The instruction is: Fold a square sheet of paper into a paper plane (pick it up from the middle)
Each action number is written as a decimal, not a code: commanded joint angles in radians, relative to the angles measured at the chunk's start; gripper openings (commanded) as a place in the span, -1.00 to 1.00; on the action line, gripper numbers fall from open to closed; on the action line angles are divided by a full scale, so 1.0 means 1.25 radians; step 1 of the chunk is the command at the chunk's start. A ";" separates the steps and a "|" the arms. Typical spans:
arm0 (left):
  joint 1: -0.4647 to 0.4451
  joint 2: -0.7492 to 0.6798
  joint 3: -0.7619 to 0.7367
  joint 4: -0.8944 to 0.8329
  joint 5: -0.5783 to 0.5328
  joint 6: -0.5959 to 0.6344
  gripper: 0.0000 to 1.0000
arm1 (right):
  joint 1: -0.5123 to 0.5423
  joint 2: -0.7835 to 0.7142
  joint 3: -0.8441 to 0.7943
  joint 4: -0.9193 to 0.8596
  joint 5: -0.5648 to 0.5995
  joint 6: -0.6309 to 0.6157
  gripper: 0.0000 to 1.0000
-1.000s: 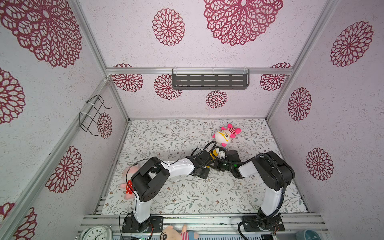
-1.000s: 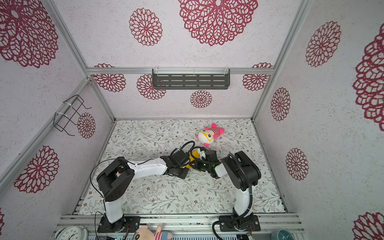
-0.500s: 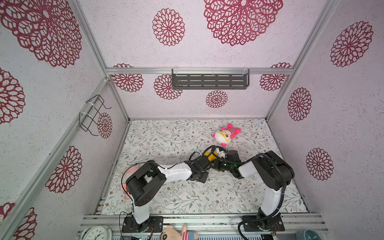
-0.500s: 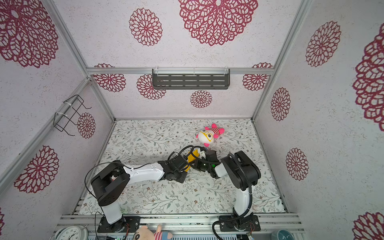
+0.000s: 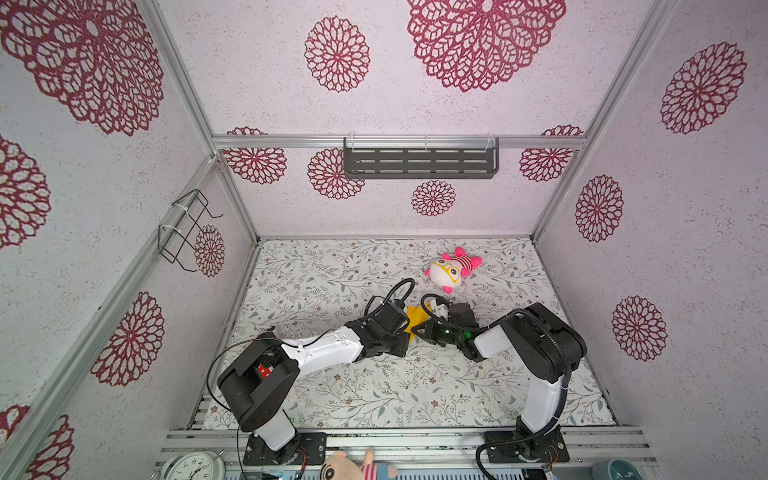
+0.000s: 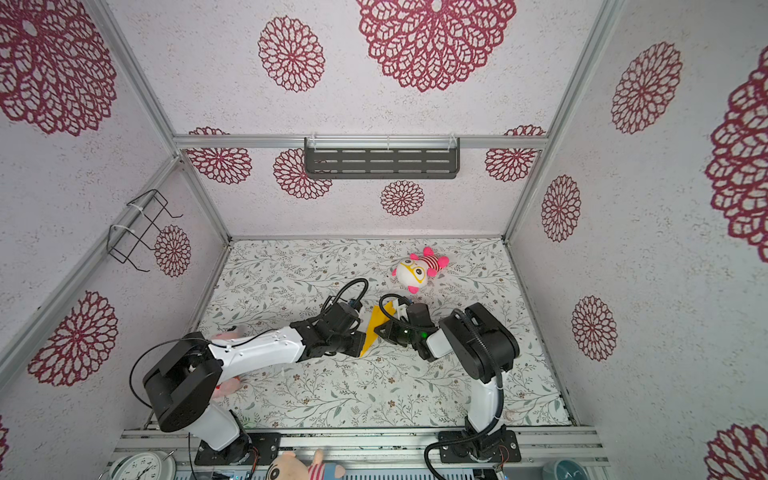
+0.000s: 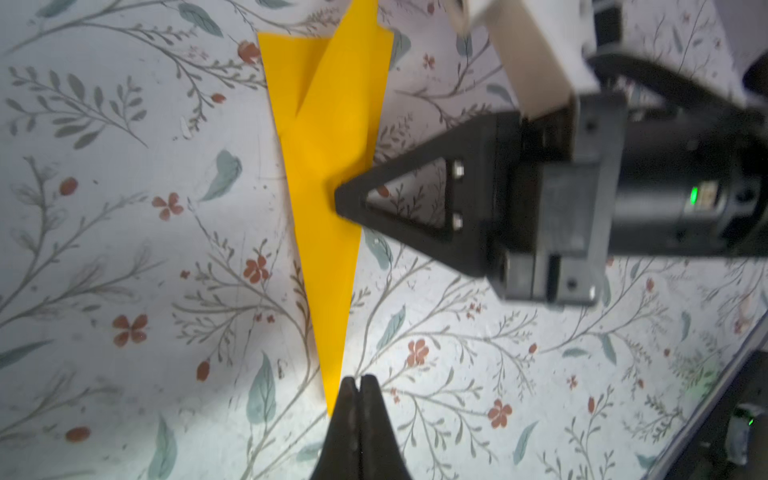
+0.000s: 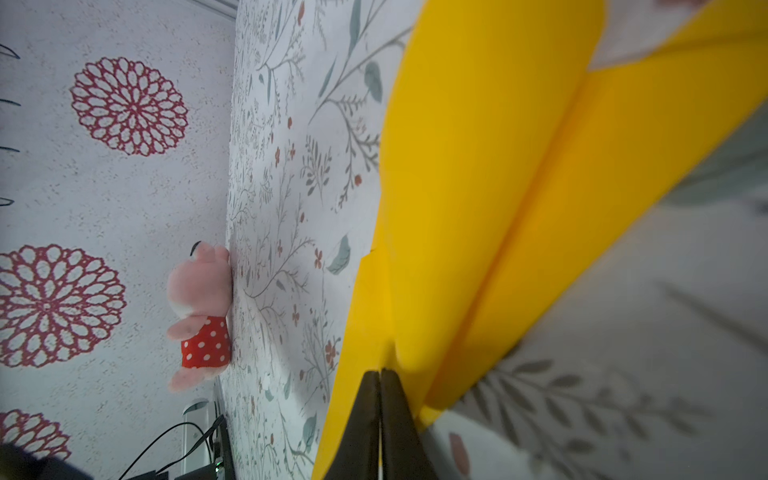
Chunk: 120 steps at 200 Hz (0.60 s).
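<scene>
My right pincer (image 7: 338, 199) is pressed together on the plane (image 7: 324, 137), biting its long edge at the middle, probably so that it lifts level; my left pincer (image 7: 358, 384) is pressed together too, holding nothing, its tips just beside the nose; whether they pin the nose down I cannot tell; the plane, a narrow yellow dart, lies on the flowered desk (image 7: 124, 232) between both arms; a pink-and-white plush (image 5: 452, 270) sits near, clear of the grip.
</scene>
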 commanded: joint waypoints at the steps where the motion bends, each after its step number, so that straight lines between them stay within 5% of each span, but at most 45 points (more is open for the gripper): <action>1: 0.010 0.051 0.021 0.062 0.052 -0.030 -0.98 | 0.032 -0.016 -0.024 -0.031 0.019 0.056 -0.82; 120: 0.019 0.150 0.045 -0.028 0.051 -0.013 -1.00 | 0.013 -0.055 0.032 -0.082 -0.013 -0.009 -0.78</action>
